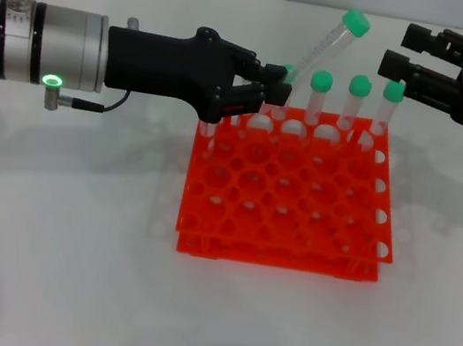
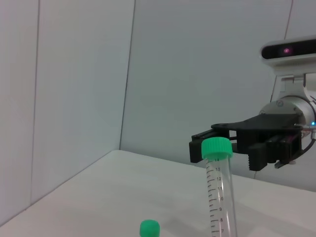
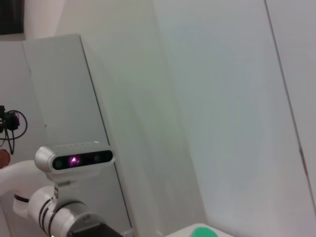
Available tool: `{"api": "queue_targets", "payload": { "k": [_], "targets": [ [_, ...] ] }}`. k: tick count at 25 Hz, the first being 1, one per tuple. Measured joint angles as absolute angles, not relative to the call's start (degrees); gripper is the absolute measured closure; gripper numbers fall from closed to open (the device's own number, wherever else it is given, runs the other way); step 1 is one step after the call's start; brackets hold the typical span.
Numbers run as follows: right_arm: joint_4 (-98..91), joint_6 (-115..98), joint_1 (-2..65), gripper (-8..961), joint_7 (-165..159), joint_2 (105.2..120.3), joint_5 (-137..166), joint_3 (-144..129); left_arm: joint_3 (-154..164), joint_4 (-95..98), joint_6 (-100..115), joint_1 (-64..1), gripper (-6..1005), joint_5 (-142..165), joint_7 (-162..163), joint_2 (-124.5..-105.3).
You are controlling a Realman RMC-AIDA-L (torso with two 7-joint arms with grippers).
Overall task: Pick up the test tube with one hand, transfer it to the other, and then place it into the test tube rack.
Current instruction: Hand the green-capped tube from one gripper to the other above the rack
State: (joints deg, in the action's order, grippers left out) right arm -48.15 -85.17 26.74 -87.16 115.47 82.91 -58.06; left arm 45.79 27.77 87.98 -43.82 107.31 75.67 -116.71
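My left gripper [image 1: 266, 91], with the green light on its wrist, is shut on the lower part of a test tube [image 1: 323, 48]. The tube tilts up and to the right above the back left of the orange test tube rack [image 1: 275, 254]. Its green cap [image 2: 217, 148] fills the near foreground of the left wrist view. My right gripper [image 1: 396, 55] hovers open at the upper right, a short way right of the cap. Its fingers [image 2: 259, 155] show just behind the cap. At least four more green-capped tubes [image 1: 356, 101] stand in the rack's back row.
The rack sits on a white table [image 1: 56, 250] with a pale wall close behind. Another green cap [image 2: 149, 228] shows low in the left wrist view. The right wrist view shows the left arm's camera [image 3: 74, 160] and the top of a green cap [image 3: 200, 232].
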Motion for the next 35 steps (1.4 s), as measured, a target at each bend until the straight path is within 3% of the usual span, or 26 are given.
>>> {"api": "queue_targets", "payload": {
  "k": [35],
  "targets": [
    [-46.6,-84.3,29.7,401,-86.7,115.84,78.5,-63.5,45.8,27.8,88.0,-43.8,810,107.0,74.6,-117.43]
  ]
}}
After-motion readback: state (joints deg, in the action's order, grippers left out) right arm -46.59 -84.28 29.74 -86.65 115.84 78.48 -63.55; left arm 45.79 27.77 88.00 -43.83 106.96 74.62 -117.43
